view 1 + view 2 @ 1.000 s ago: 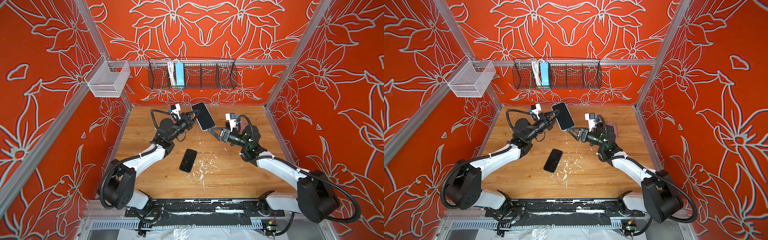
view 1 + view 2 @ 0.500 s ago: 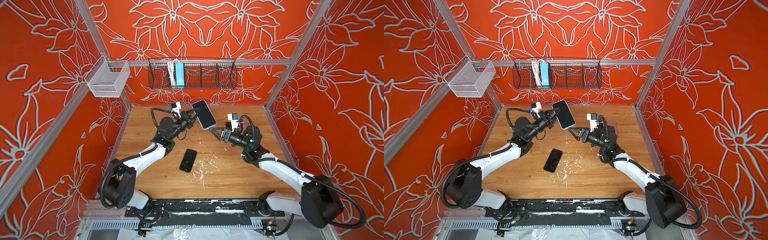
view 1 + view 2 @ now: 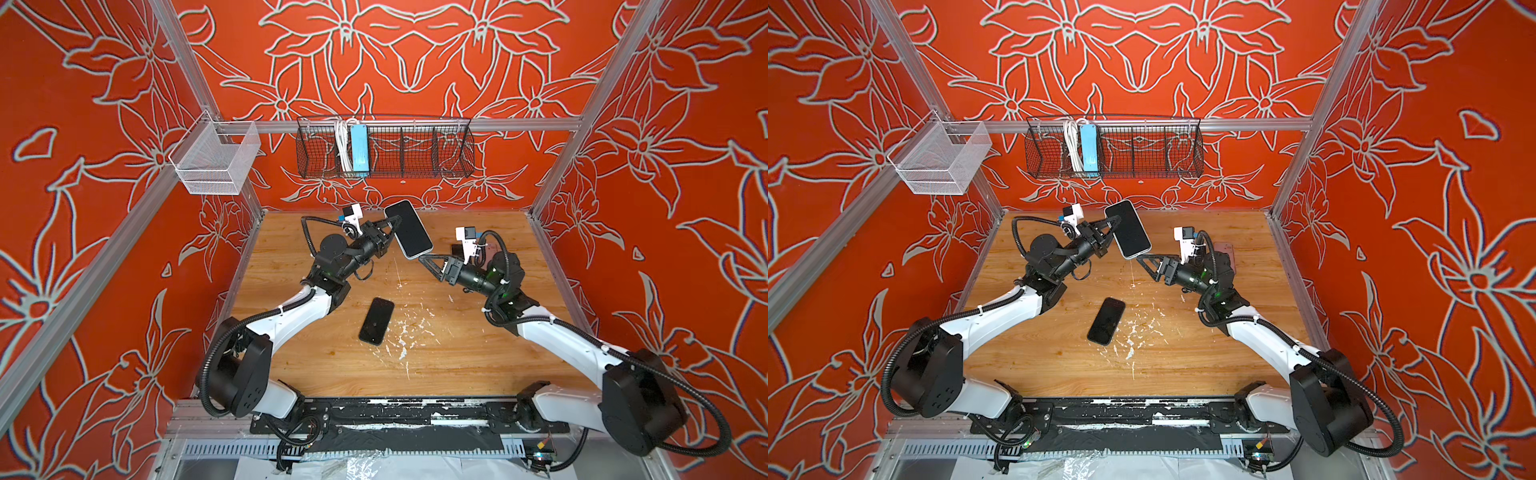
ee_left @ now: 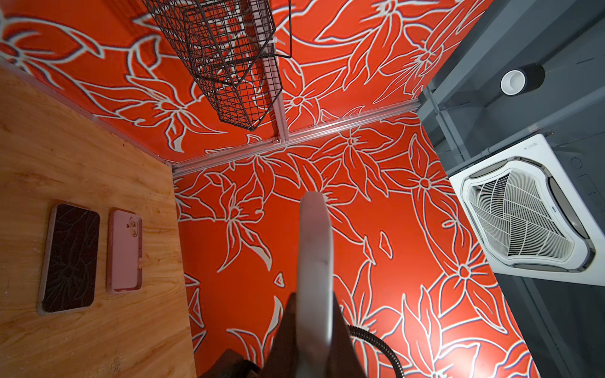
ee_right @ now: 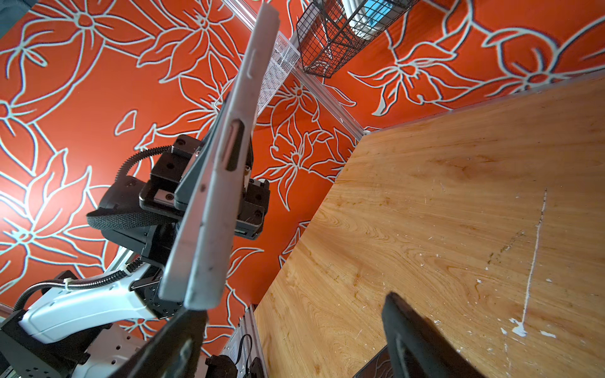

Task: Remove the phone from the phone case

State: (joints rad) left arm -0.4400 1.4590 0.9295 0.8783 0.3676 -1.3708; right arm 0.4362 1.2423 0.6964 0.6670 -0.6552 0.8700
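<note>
While a black phone (image 3: 376, 321) lies flat near centre, my right pincer (image 3: 426, 266) stands spread just beside the near corner of the cased phone (image 3: 409, 230). Farther back, my left pincer (image 3: 392, 228) pinches its left edge aloft. The cased phone has slightly moved since a second ago.

The left claw (image 3: 392, 229) has nudged the cased phone (image 3: 408, 228) slightly nearer the wire basket (image 3: 415, 154); the right claw (image 3: 427, 266) seems to have backed off.
</note>
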